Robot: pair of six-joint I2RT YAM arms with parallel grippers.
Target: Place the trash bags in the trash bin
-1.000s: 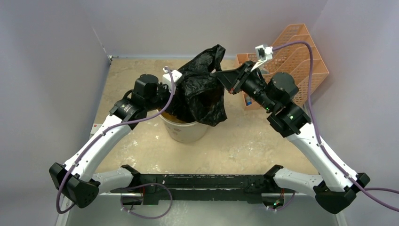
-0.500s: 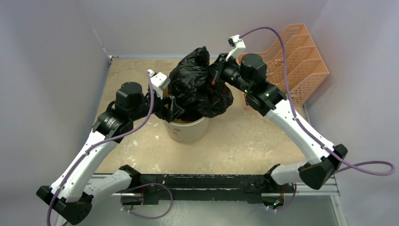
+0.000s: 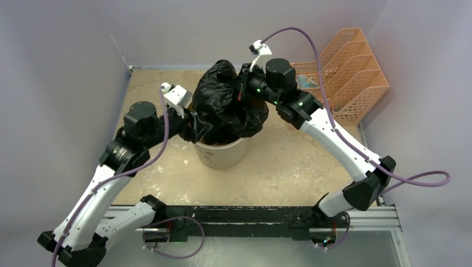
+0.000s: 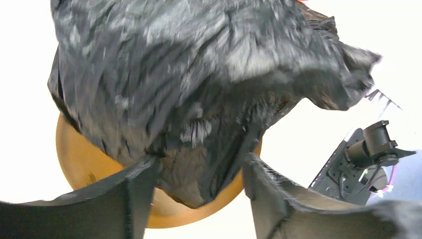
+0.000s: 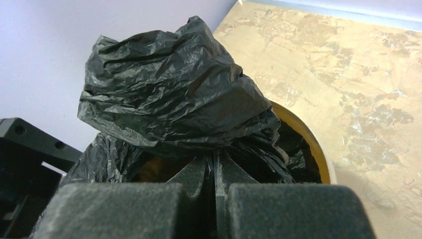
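Presently, the thin, crinkled black plastic trash bag sits bunched in and above the mouth of the cream round cylindrical trash bin. Most of its bulk is heaped over the rim, with some film hanging past the right edge. The bin stands upright near the middle of the mottled beige table. The right gripper reaches in from the far right. Its fingers are pressed together with bag film pinched at the tips (the folds converge there in the wrist view). The left gripper is at the bin's left rim, its fingers spread to either side of the bag's lower fold and not clamping it. An orange mesh plastic desk organiser stands at the table's far right corner, apart from the bin.
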